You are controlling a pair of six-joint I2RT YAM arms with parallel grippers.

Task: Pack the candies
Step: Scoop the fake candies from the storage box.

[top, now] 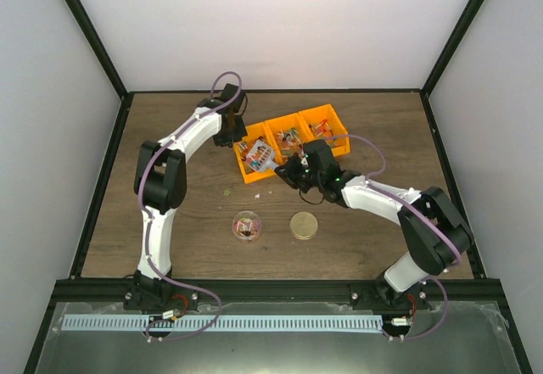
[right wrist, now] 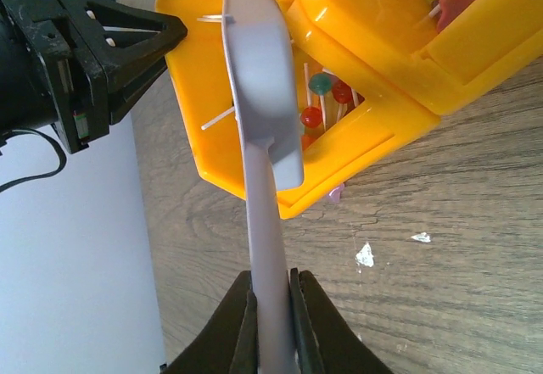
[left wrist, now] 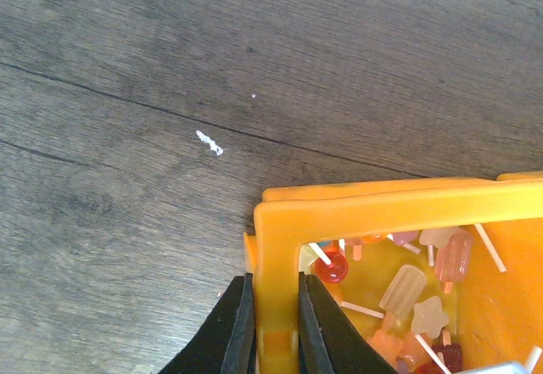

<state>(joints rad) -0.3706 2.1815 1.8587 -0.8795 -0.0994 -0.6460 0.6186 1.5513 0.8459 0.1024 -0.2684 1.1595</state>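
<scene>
Scooping looks like the step in hand. The candies (left wrist: 399, 293), small sweets on sticks, lie heaped in all three bins, at the far middle of the table (top: 356, 238). The scoop (right wrist: 259, 77) is over the heap in the left bin, its bowl roughly level, open side up; whether it carries anything I cannot tell. The right gripper (right wrist: 273, 281) is closed tight on the scoop's handle. The left gripper (left wrist: 273, 285) pinches the bin's wall by a corner, one finger inside and one outside.

To do this well, that clamp should hold firm so the bin cannot slide. The bowl should run low into the heap toward a wall, then be levelled before it lifts, since sticks may snag and spill. The cup (top: 247, 226), nearer and holding a few candies, is the likely target. The lid (top: 304, 225) lies just right of it, apart.
</scene>
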